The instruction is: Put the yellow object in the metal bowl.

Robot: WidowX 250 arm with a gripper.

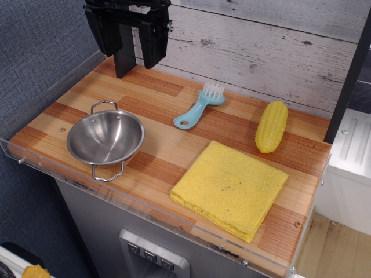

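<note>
The corn cob (271,127) lies flat on the wooden table (168,156), far to the right of the gripper (134,61) and a little nearer the camera. Its long axis runs from the back wall toward the front edge, tilted slightly, with the upper tip leaning right and the lower tip pointing toward the near-left.

The metal bowl (105,138) sits upright below the gripper, toward the front-left edge of the table, its two wire handles pointing to the back and the front. It holds nothing. Between the gripper and the corn lies a light-blue brush (200,106) with white bristles, its head toward the wall and its handle angled toward the bowl. A folded yellow cloth (229,189) lies to the lower right of the gripper, just in front of the corn and well apart from the bowl.

The black gripper hangs near the back-left corner, above the table, its two fingers parted with a clear gap between them. It holds nothing and touches nothing.
</note>
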